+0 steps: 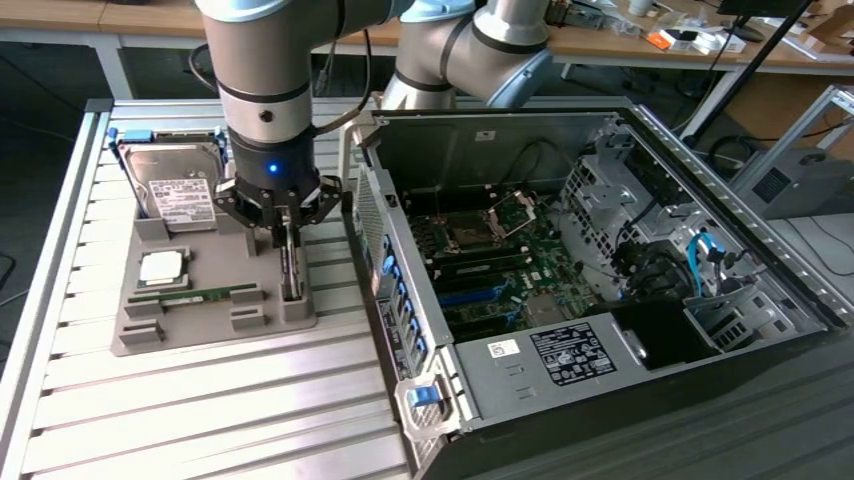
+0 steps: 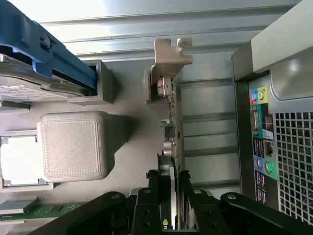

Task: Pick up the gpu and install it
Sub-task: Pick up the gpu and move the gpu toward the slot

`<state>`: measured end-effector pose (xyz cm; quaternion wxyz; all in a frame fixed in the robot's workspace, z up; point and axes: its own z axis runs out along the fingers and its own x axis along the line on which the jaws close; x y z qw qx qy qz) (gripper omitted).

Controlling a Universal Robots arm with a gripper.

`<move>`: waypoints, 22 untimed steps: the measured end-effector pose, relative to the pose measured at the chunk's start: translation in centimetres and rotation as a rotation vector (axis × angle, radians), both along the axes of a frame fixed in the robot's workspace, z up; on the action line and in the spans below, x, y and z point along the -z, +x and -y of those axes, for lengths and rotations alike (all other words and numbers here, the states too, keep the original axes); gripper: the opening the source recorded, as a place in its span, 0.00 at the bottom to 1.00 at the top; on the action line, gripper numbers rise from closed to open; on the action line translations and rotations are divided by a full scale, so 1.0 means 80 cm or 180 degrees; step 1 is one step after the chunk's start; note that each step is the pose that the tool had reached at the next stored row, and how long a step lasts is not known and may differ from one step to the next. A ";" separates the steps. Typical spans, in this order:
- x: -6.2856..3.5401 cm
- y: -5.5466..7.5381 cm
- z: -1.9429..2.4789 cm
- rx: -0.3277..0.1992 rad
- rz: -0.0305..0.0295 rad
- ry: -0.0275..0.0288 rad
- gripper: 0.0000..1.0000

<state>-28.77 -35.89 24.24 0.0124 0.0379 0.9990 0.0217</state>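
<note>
One gpu (image 2: 173, 122) on edge in tray (image 1: 200, 335) | jaws clamped on it | hard drive (image 1: 171, 190), PC case (image 1: 378, 215) flanking

Robotics lab or workshop: industrial arm (image 1: 267, 90) over a slatted aluminium table (image 1: 200, 400), grey printed parts fixture (image 1: 147, 335) beneath the fingers (image 2: 167, 205), open computer case (image 1: 467, 135) just beside them, cluttered wooden benches (image 1: 54, 15) and aluminium framing (image 1: 801, 130) well beyond.

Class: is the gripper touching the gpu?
Touching. In the wrist view, the fingers of the gripper press against both faces of the gpu, with no gap.
</note>
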 end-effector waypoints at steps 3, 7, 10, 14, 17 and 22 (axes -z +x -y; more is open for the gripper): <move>-0.001 0.000 0.0000 0.0000 0.0000 0.0000 0.27; -0.005 0.000 0.0000 0.0000 0.0000 0.0000 0.27; -0.007 0.000 0.0000 0.0000 0.0000 0.0000 0.27; -0.009 0.000 0.0000 0.0000 0.0000 0.0000 0.27; -0.011 0.000 0.0000 0.0000 0.0000 0.0000 0.27; -0.015 0.000 0.0000 0.0000 0.0000 0.0000 0.27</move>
